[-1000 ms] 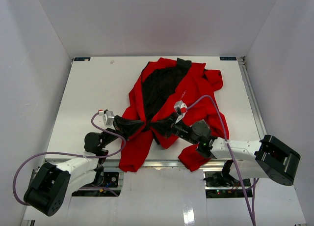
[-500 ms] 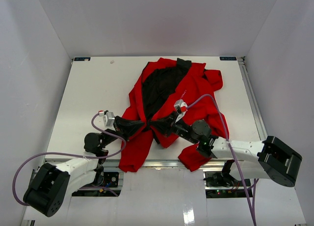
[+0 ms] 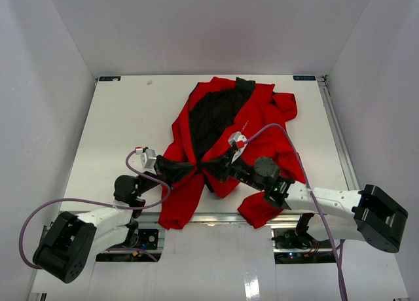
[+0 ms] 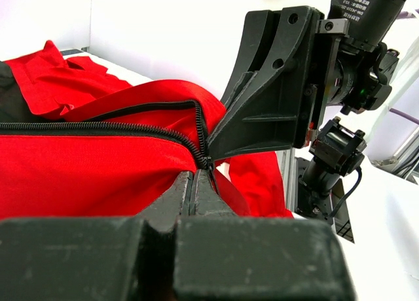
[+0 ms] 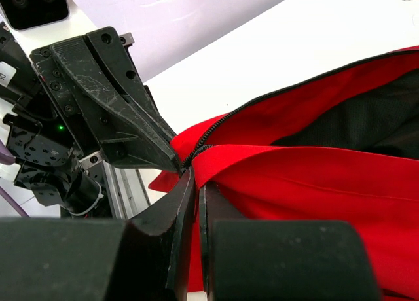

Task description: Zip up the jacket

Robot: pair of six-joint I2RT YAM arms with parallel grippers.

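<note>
Jacket (image 3: 222,127) sprawled mid-frame on table (image 3: 118,118), front gaping, black lining up. Left gripper (image 3: 195,165) and right gripper (image 3: 209,165) nose to nose at lower centre, right at the foot of the zipper (image 4: 98,127). Both sets of jaws pressed tight, each pinching a red hem edge beside the teeth. Looks like mating the two zipper ends. Best done holding both hems taut and level, lining up the tooth rows, easing together without twisting. Slack cloth likely to jam.
</note>
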